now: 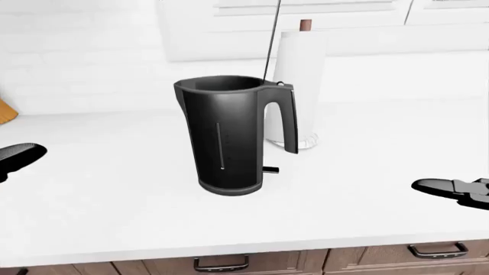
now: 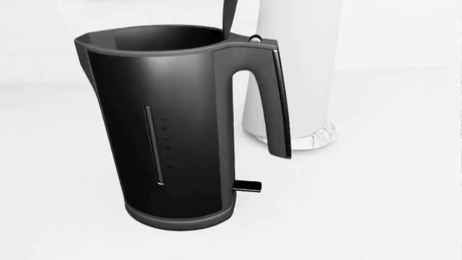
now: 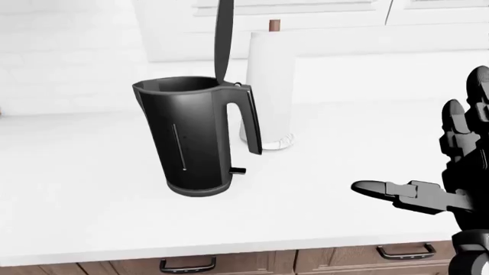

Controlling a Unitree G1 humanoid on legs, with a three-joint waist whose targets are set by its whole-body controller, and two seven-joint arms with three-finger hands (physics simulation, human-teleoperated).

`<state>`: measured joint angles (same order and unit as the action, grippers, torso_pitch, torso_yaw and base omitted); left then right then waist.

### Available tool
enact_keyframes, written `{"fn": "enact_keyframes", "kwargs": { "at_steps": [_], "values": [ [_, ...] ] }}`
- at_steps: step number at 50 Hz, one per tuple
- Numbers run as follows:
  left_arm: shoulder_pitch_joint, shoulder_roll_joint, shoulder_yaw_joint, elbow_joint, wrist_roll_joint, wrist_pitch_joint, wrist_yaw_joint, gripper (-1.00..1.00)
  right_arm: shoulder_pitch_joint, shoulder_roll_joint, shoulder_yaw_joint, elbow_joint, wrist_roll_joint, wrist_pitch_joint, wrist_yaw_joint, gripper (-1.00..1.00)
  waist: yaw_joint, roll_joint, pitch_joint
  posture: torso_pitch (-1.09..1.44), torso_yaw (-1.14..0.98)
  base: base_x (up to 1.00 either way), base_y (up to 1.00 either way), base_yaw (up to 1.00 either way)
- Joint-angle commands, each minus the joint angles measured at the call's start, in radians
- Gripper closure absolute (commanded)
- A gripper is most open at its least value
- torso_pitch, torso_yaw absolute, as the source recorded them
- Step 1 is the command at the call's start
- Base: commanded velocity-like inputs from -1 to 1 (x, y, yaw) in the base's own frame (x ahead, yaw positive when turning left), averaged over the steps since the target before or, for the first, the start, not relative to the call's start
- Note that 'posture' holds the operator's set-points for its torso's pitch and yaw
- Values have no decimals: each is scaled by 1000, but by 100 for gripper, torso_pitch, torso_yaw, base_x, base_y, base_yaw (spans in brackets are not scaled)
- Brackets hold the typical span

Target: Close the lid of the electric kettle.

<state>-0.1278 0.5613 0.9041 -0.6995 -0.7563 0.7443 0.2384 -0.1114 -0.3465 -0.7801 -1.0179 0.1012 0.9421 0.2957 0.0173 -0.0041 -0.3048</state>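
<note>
A black electric kettle (image 1: 229, 137) stands upright on the white counter (image 1: 114, 189), its handle to the right. Its lid (image 3: 224, 37) stands open, straight up from the hinge above the handle, seen edge-on. In the head view the kettle (image 2: 173, 130) fills the picture with its open rim at the top. My right hand (image 3: 447, 172) is open, fingers spread, to the right of the kettle and well apart from it. A part of my left hand (image 1: 19, 156) shows at the left edge of the left-eye view, far from the kettle; only the tip of one finger shows.
A white paper towel roll (image 1: 298, 80) on a holder stands just behind and right of the kettle. White tiled wall and cabinets lie above. Wooden drawers with dark handles (image 1: 220, 264) run below the counter edge. An orange-brown object (image 1: 6, 112) sits at the left edge.
</note>
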Motion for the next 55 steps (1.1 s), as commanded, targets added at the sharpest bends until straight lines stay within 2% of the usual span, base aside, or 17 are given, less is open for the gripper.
{"fn": "enact_keyframes", "kwargs": {
  "at_steps": [1,7,10,16,22,27,29,34,39,43,48,55],
  "values": [
    [-16,19,3,-17,1,-24,-7,-100,-20,-13,2,-16,-5,-22,-2,-96,0,0,3,-44,0,0,0,0],
    [-20,16,-2,-26,4,-16,-6,-100,-33,-23,6,-26,-18,-1,2,-96,-1,0,3,-44,0,0,0,0],
    [-19,14,-2,-31,3,-12,-7,-100,-20,-33,32,-28,-58,-6,11,-96,-2,-1,4,-44,0,0,0,0],
    [-17,14,4,-19,6,-19,-15,-100,-1,-41,43,-29,-145,-2,66,-97,-3,-1,4,-44,0,0,0,0],
    [-16,16,7,-20,0,-16,-12,-100,-24,-124,23,-29,-242,63,203,-97,-3,-1,5,-44,0,0,0,0],
    [-12,17,13,-11,1,-22,-18,-100,13,-129,31,-26,-365,1,348,-96,-4,-2,6,-44,0,0,0,0],
    [-13,16,10,-11,3,-23,-17,-100,9,-145,6,-29,-398,4,417,-97,-6,-1,5,-44,0,0,0,0],
    [-15,19,11,-5,3,-25,-18,-100,33,-134,-44,-23,-460,-45,545,-96,-5,0,7,-44,0,0,0,0],
    [-14,24,18,-1,-2,-24,-15,-100,-7,-232,-70,13,-515,-34,669,-96,-9,3,7,-44,0,0,0,0],
    [-14,28,23,0,-7,-23,-14,-100,-54,-322,-33,61,-557,-33,746,-96,-11,4,7,-44,0,0,0,0],
    [-13,27,18,0,-6,-25,-13,-100,-113,-394,9,119,-603,-56,819,-96,-16,4,8,-44,0,0,0,0],
    [-12,27,22,-2,-9,-24,-12,-100,-219,-507,106,190,-655,-45,909,-96,-19,5,9,-44,0,0,0,0]
  ]
}}
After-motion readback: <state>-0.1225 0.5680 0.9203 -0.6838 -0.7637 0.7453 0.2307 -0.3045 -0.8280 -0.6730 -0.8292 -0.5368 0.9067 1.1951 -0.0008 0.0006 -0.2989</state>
